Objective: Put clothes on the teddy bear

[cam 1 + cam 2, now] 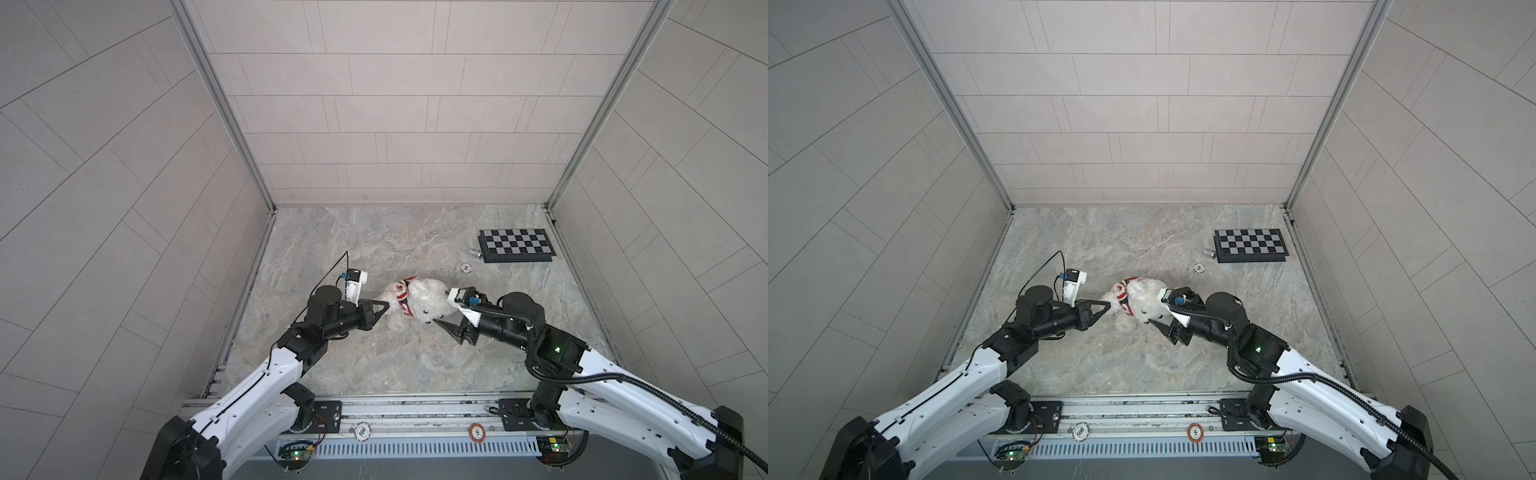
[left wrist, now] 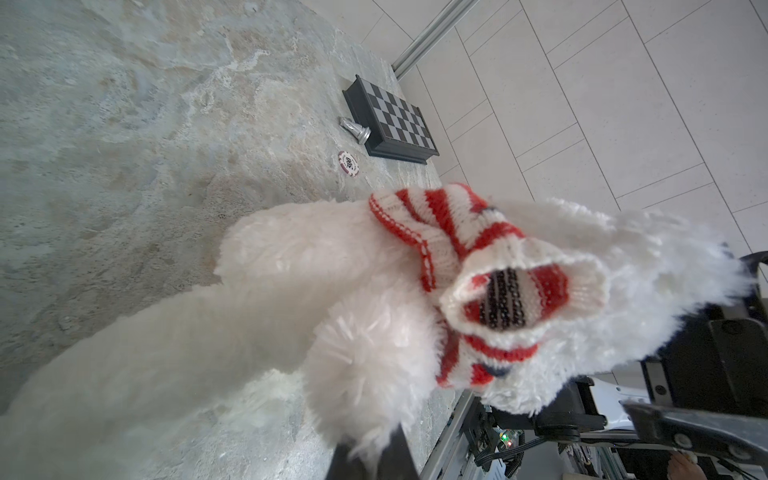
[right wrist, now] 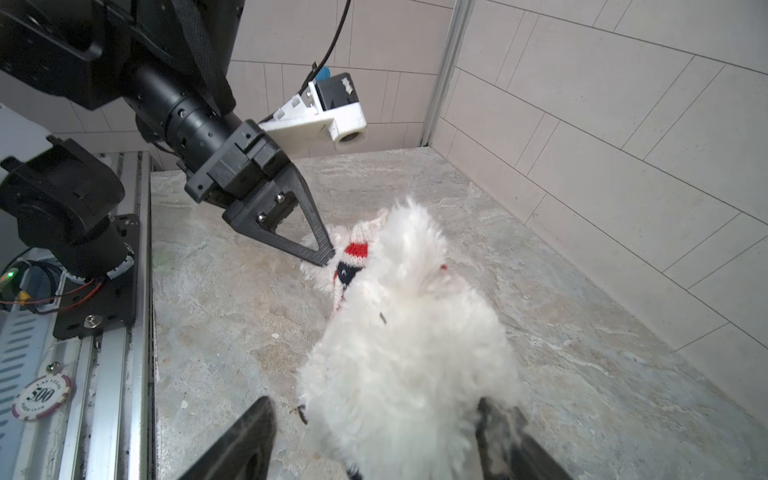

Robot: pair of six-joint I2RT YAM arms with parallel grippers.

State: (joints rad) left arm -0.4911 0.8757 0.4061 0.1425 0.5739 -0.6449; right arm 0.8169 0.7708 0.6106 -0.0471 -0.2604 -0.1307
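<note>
Probably soft, light teddy bear: left gripper jaws clenched on a limb, right gripper jaws spread open around its head; limbs give best hold.

Long, fluffy white plush on the teddy bear; ribbed red-and-white knit sweater; smooth, matt stone-look counter; matt black, ridged plastic left tool.
</note>
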